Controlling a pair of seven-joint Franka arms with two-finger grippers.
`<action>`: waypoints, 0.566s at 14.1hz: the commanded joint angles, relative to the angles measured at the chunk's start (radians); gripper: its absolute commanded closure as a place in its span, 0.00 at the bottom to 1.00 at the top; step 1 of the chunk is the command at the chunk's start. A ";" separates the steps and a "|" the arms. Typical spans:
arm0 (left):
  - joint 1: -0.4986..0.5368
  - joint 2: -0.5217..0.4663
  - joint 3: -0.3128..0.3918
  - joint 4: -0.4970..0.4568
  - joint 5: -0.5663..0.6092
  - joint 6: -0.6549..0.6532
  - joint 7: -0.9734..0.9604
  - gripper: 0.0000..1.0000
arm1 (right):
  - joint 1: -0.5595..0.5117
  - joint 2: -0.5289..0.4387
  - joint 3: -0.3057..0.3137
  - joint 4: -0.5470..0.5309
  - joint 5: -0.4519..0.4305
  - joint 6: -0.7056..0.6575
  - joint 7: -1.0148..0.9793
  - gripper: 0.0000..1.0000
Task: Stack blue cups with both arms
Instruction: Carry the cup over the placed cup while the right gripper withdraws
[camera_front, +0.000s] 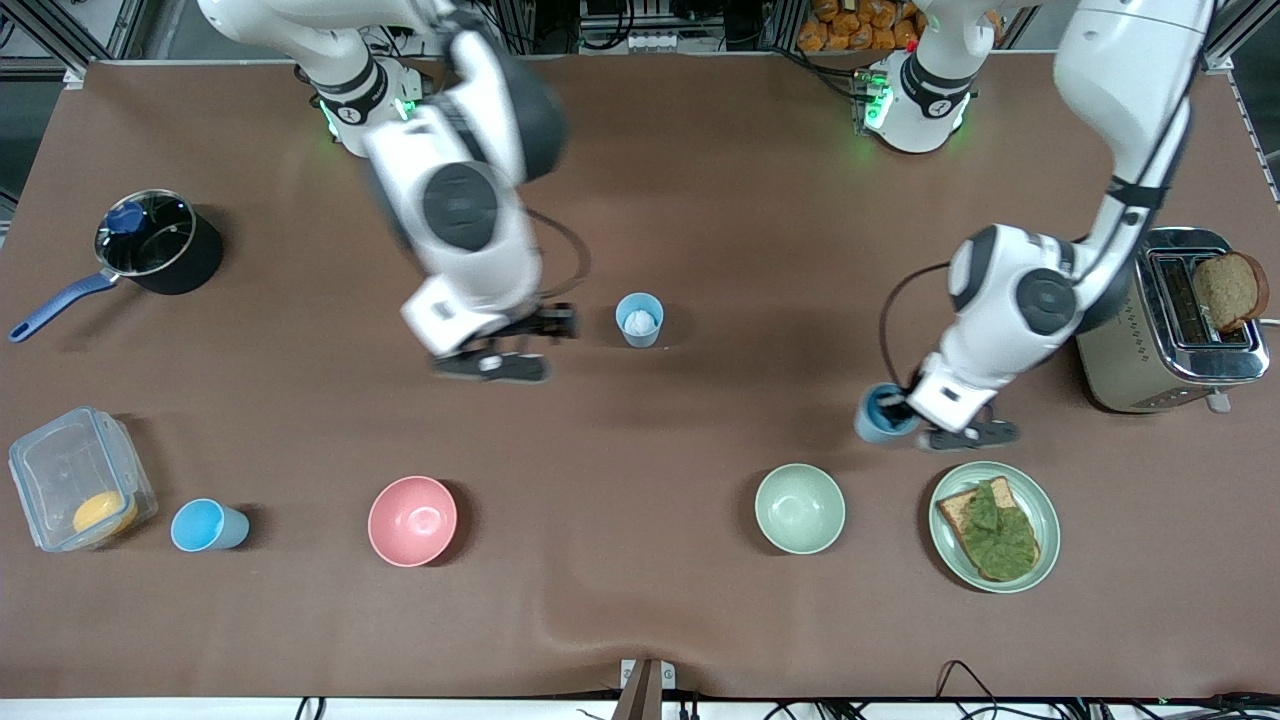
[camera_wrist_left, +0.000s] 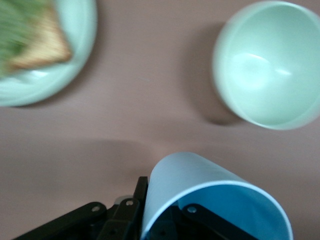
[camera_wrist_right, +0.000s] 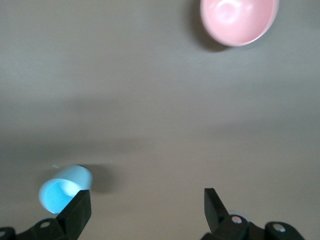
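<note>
Gripping a blue cup (camera_wrist_left: 200, 185), the left gripper (camera_front: 897, 408) hangs over table.

A black pot (camera_front: 160, 243) with a blue handle is placed toward the right arm's end of the table. Nearer to the front camera, a clear plastic box (camera_front: 78, 478) holding something orange is seen, and a pink bowl (camera_front: 412, 520) beside a pale green bowl (camera_front: 799, 508). Bread with green leaves is laid on a green plate (camera_front: 1042, 515). A slice of bread (camera_front: 1228, 290) is held in the toaster (camera_front: 1170, 330).
</note>
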 joint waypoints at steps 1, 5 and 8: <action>-0.089 -0.026 -0.033 0.020 0.024 -0.031 -0.167 1.00 | -0.157 -0.058 0.021 -0.017 0.014 -0.086 -0.253 0.00; -0.250 -0.025 -0.031 0.075 0.025 -0.031 -0.396 1.00 | -0.324 -0.105 0.019 -0.021 0.013 -0.120 -0.502 0.00; -0.359 -0.021 -0.028 0.081 0.027 -0.031 -0.491 1.00 | -0.412 -0.139 0.019 -0.033 0.014 -0.115 -0.613 0.00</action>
